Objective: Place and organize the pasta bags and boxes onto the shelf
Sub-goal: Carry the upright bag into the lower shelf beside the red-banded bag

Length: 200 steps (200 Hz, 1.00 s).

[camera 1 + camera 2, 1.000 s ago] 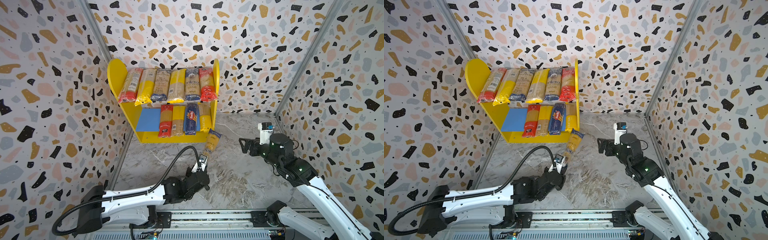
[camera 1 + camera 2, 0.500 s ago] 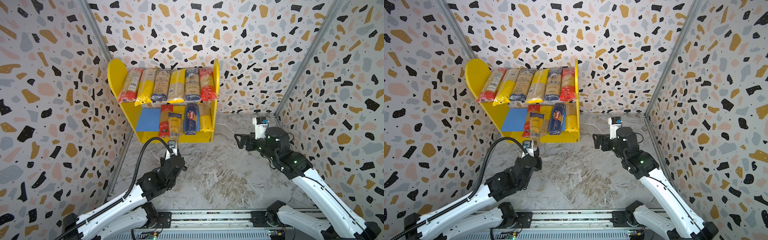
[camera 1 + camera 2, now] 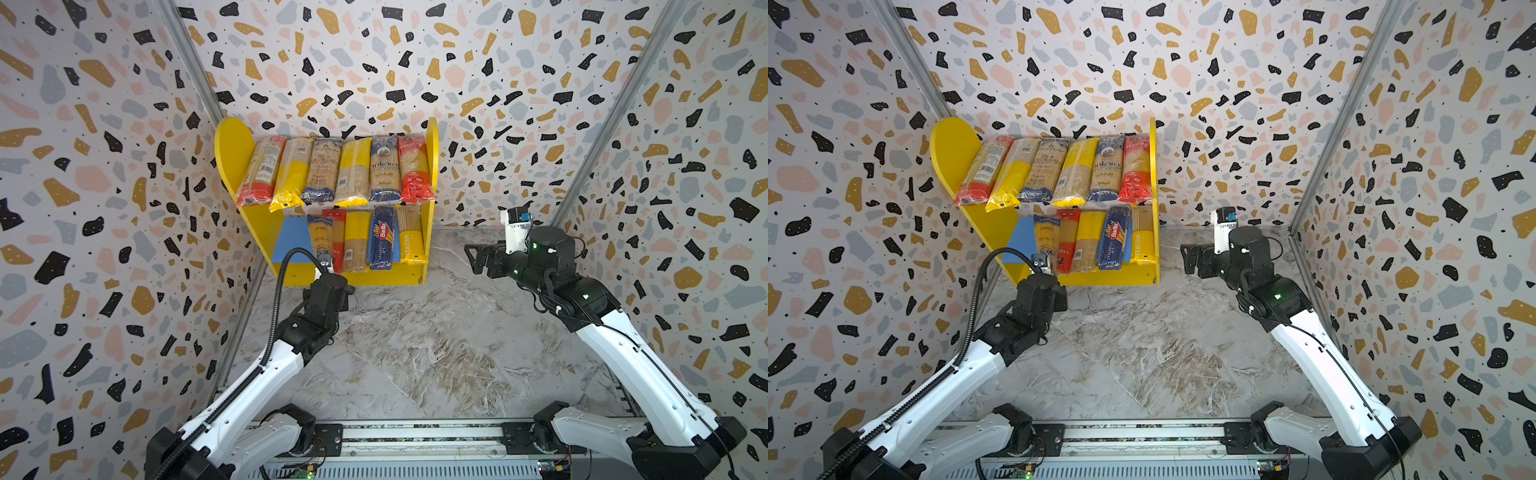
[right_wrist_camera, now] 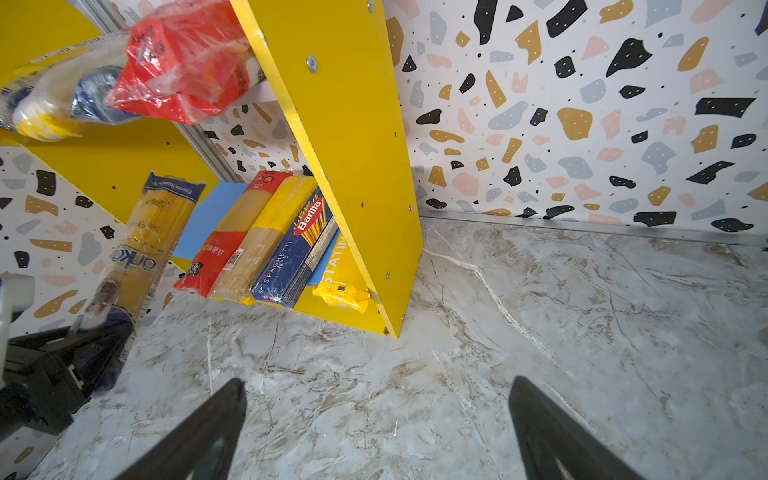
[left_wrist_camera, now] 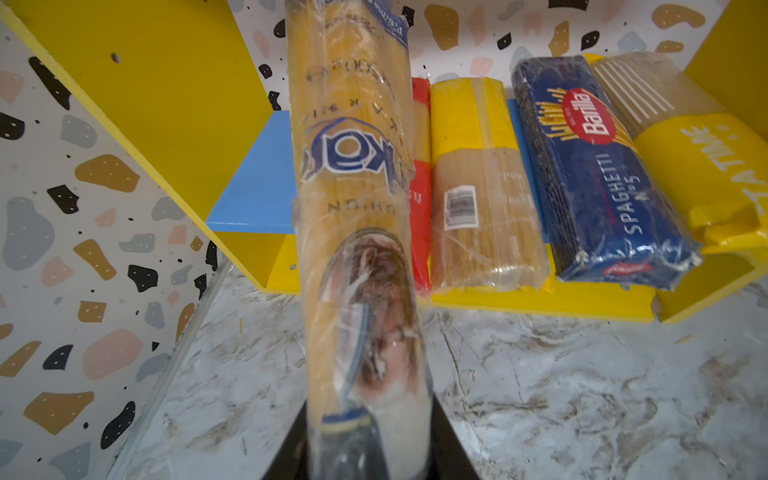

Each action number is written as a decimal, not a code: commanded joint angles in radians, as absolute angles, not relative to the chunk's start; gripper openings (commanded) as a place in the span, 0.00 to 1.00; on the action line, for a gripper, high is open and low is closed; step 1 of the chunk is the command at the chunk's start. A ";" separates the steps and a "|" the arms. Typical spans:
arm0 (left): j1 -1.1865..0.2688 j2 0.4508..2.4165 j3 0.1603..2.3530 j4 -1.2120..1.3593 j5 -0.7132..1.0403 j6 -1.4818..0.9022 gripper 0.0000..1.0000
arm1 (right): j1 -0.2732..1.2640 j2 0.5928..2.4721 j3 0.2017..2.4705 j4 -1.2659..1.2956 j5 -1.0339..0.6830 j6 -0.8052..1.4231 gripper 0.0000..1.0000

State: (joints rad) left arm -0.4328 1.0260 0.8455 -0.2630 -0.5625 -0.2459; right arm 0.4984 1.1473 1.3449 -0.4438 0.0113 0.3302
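Observation:
The shelf [image 3: 232, 149] [image 3: 951, 145] stands against the back wall. Several pasta bags [image 3: 353, 170] lie side by side on its upper tier. On the lower tier are a red bag [image 5: 419, 199], a yellow bag [image 5: 478, 166], the blue Barilla box [image 3: 382, 241] [image 5: 590, 166] and a yellow bag [image 5: 706, 166]. My left gripper [image 3: 328, 270] [image 5: 368, 436] is shut on a clear spaghetti bag with blue print [image 3: 320, 239] [image 3: 1047, 237] [image 5: 353, 145] [image 4: 145, 232]. That bag points into the lower tier just left of the red bag. My right gripper [image 3: 471, 257] [image 4: 376, 386] hangs open and empty over the floor right of the shelf.
The bare blue lower board [image 3: 291, 237] [image 5: 257, 183] shows left of the held bag. Speckled walls close in on the left, back and right. The marble floor [image 3: 436, 353] lies between the arms, and a metal rail [image 3: 415, 436] runs along the front.
My left arm swung the spaghetti bag from the middle of the floor leftward and up to the shelf's lower tier. My right gripper drifted a little toward the back wall.

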 commanded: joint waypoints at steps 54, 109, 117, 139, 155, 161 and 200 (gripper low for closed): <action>-0.223 1.163 1.010 -0.026 -0.405 -0.131 0.00 | 0.432 1.174 1.431 -0.482 -0.022 0.320 0.99; -0.118 1.231 1.039 0.042 -0.300 -0.096 0.00 | 0.430 1.214 1.482 -0.506 -0.028 0.319 0.99; -0.105 1.247 1.051 0.039 -0.293 -0.087 0.00 | 0.429 1.218 1.490 -0.512 -0.027 0.320 0.99; -0.070 1.276 1.072 0.045 -0.256 -0.062 0.00 | 0.428 1.220 1.505 -0.530 -0.022 0.319 0.99; -0.049 1.292 1.083 0.066 -0.223 -0.055 0.00 | 0.428 1.220 1.504 -0.535 -0.014 0.319 0.99; -0.039 1.301 1.091 0.075 -0.202 -0.055 0.00 | 0.428 1.222 1.503 -0.536 -0.015 0.322 0.99; 0.004 1.396 1.187 0.042 -0.133 -0.021 0.00 | 0.427 1.224 1.500 -0.542 -0.025 0.334 0.99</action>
State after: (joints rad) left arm -0.0185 1.3788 1.0748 -0.1513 -0.1841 -0.0650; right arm 0.4313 1.2312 1.4635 -0.5201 -0.0196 0.3309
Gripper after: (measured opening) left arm 0.284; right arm 0.989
